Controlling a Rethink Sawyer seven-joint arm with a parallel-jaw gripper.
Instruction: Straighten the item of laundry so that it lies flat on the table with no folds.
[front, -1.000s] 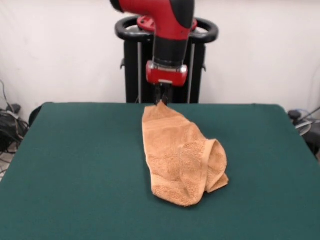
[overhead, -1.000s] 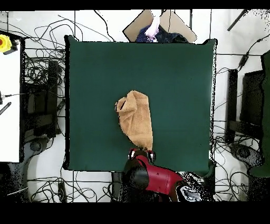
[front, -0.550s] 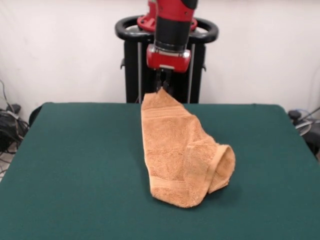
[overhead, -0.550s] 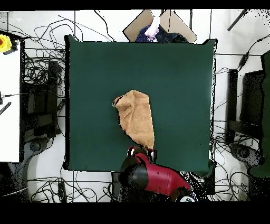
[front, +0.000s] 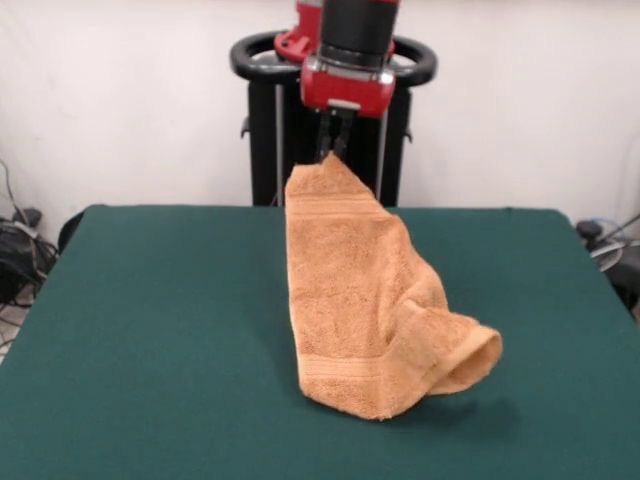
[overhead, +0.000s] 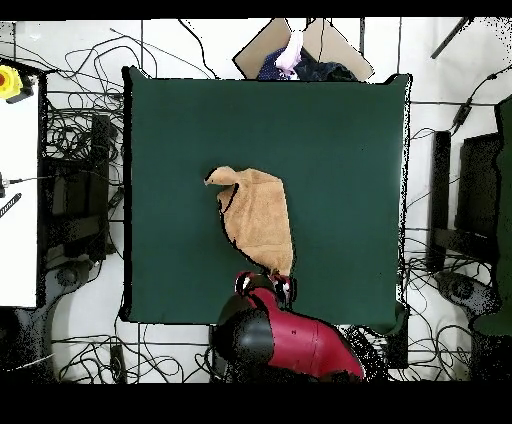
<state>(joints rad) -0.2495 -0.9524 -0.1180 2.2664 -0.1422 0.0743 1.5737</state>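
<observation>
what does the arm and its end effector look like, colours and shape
The arm is a thick round column, black with red sections, ending in a red block with a pale patch on its face. Below it the end effector is small, dark and narrow. In the overhead view the arm is a bulky red shell with black joints.

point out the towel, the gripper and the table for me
towel (front: 355, 300): front view, on its hanging middle.
gripper (front: 333, 155): front view, at the tips pinching the towel's top corner.
table (front: 150, 330): front view, on bare green cloth.

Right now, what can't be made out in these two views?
- Front view: the towel corner between the gripper jaws; they cover it.
- Front view: the table behind the hanging towel.
- Overhead view: the gripper, mostly under the arm.
</observation>
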